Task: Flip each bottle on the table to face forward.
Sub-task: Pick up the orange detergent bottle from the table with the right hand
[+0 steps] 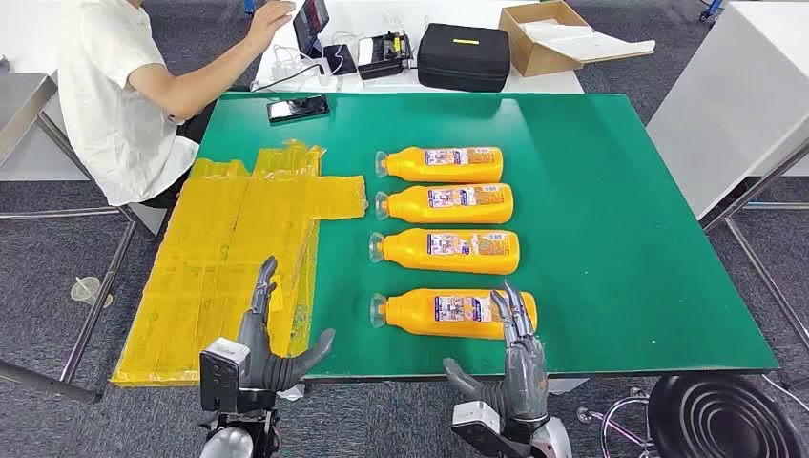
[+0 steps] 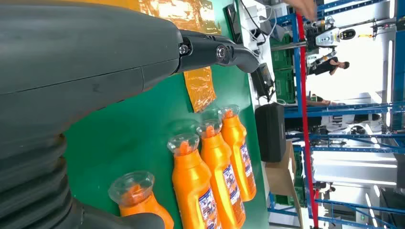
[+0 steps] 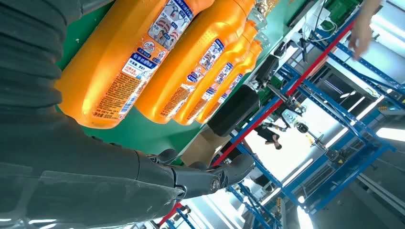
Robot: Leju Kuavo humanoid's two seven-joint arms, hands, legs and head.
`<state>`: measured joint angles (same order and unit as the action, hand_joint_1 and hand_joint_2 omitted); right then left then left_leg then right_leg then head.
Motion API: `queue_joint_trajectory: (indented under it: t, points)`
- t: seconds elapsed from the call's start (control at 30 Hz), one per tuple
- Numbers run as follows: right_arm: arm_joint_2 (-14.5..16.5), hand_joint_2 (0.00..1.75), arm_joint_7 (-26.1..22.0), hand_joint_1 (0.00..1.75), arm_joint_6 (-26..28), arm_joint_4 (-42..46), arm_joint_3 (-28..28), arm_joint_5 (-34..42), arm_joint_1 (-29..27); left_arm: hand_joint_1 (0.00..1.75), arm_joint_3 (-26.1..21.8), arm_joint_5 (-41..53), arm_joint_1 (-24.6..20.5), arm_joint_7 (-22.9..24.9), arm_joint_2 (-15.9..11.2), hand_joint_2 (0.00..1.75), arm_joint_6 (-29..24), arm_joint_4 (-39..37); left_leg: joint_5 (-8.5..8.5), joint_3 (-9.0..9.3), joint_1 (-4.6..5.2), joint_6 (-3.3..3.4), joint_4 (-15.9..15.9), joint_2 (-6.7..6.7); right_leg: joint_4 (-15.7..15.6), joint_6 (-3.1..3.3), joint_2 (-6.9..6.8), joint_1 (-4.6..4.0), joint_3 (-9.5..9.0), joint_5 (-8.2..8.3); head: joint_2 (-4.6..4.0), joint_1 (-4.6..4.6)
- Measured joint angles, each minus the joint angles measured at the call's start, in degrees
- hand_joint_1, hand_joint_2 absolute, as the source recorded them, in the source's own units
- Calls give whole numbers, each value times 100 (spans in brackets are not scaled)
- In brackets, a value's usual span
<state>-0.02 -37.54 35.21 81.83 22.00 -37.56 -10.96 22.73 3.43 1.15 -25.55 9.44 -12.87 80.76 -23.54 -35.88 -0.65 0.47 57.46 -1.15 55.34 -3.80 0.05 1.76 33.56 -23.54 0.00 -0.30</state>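
Desk (image 1: 620, 239): green top; four orange bottles lie on their sides in a column near the middle, clear caps toward the left edge, bases toward the right, printed labels up
Bottle 1 (image 1: 444, 164): farthest of the column, nearest the far edge
Bottle 2 (image 1: 448, 203): just nearer than bottle 1, close beside it, apart
Bottle 3 (image 1: 448, 250): next toward the near edge, slightly skewed
Bottle 4 (image 1: 453, 312): nearest the near edge, set a little apart from bottle 3; its base end lies under the right fingertips in the head view – contact cannot be told
Left hand (image 1: 272, 343): over the near edge, left of the column, above the tape; released, fingers apart and straight, thumb out toward bottle 4, holding nothing
Right hand (image 1: 515, 367): at the near edge, fingers straight and pointing at bottle 4's base, thumb spread to the left; grasping nothing
Tape (image 1: 238, 258): yellow sheets covering the desk's left part, running from the near-left corner up toward the caps of bottles 1 and 2
Phone (image 1: 298, 108): dark, flat, by the far edge near the far-left corner
Person (image 1: 124, 86): white shirt, seated beyond the far-left corner, one arm reaching to a second white table
Case (image 1: 465, 55): black, on that white table – a cardboard box (image 1: 553, 33) beside it
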Motion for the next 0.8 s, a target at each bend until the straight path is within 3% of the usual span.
queue_joint_trajectory:
  t: [0.47, 0.8]
  points:
    - [36, 175, 115, 0, 0, -28, -25, -49, -2, 0, -55, -381, 169, -62, -10, 175, -53, 72, 0, 0, 0, 0, 0, 0, 0, 0, 0, 0, 1, 0, 0, 1]
    - [201, 175, 787, 0, 0, -182, -793, -2747, -29, 0, -74, -293, 185, -51, -58, 175, -4, 180, 0, 1, 1, 0, 1, 0, 0, 0, 0, 1, 0, 0, 0, 1]
